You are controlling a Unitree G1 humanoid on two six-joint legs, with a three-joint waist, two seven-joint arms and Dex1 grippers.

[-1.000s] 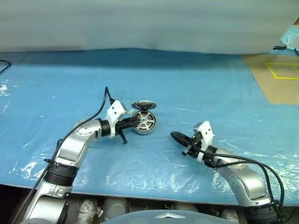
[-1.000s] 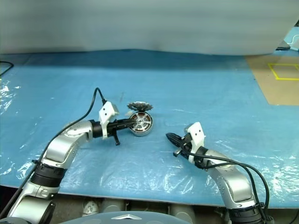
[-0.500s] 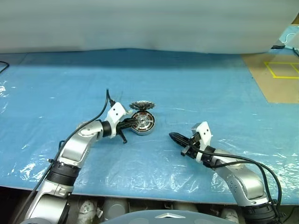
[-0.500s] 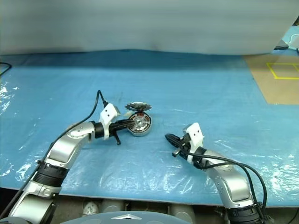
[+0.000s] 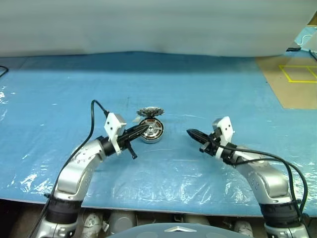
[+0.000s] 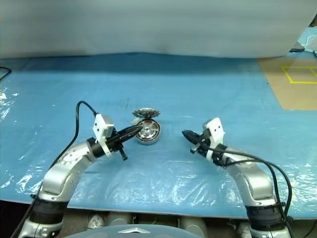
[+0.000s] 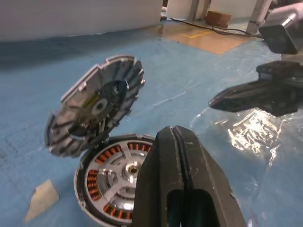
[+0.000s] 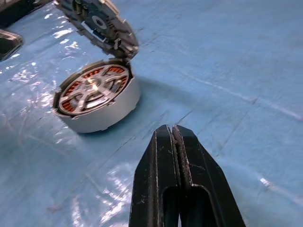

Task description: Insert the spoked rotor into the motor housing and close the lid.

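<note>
The motor housing (image 5: 151, 131) sits at centre of the left eye view on the blue-covered counter (image 5: 223, 94), and the spoked rotor (image 8: 93, 88) already lies seated inside its ring of copper windings, so the step in hand looks to be closing the lid (image 5: 150, 112), which stands tilted open from the housing's far edge. The left gripper (image 5: 144, 130) has its fingers pressed together, empty, tip raised and seen over the housing's open face; the right gripper (image 5: 191, 133) is likewise closed and empty, apart to the right. To do it well, a closed fingertip should probably push the lid's raised edge over and down evenly, while the other gripper steadies the housing against sliding on the slick plastic. The left wrist view shows the lid's ridged inner face and dark centre; the right wrist view shows the rotor's spokes and the housing's plain grey wall, which the head views barely resolve.
</note>
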